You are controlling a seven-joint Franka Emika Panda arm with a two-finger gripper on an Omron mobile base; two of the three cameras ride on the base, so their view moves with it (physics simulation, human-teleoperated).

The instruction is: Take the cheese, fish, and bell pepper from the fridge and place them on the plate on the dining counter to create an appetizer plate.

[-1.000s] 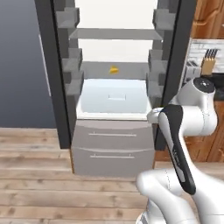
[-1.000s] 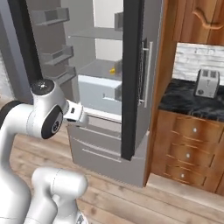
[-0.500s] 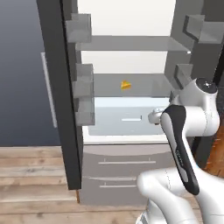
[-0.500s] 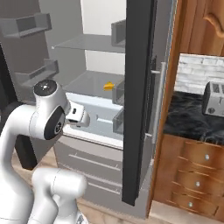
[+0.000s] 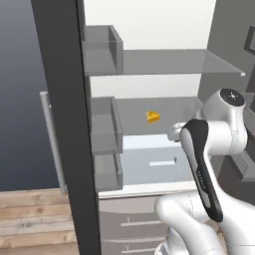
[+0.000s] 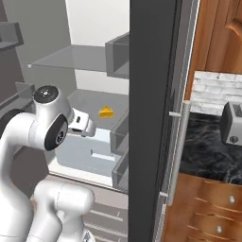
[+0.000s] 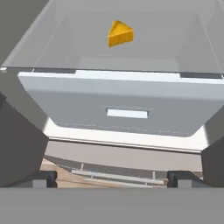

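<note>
The fridge (image 5: 164, 62) stands open with its white inside toward me. The cheese (image 5: 153, 117), a small yellow-orange wedge, lies alone on the grey middle shelf (image 6: 106, 112). In the hand view the cheese (image 7: 120, 33) sits at the top, behind and above a white drawer (image 7: 127, 111). My gripper (image 7: 113, 178) is open and holds nothing, short of the drawer front and well short of the wedge. My white hand (image 6: 82, 124) hovers in front of that shelf. The fish, bell pepper, plate and dining counter are out of view.
The dark fridge doors (image 5: 64, 124) (image 6: 151, 118) stand close on both sides, each with grey door bins (image 5: 102, 129) and a bar handle (image 6: 177, 151). To the right are a toaster (image 6: 231, 123) on a black counter (image 6: 208, 151) and wood drawers (image 6: 208, 208).
The whole picture has grown and shifted: the base has driven closer to the fridge. The cheese shelf now sits nearer the hand. The gripper has stayed open.
</note>
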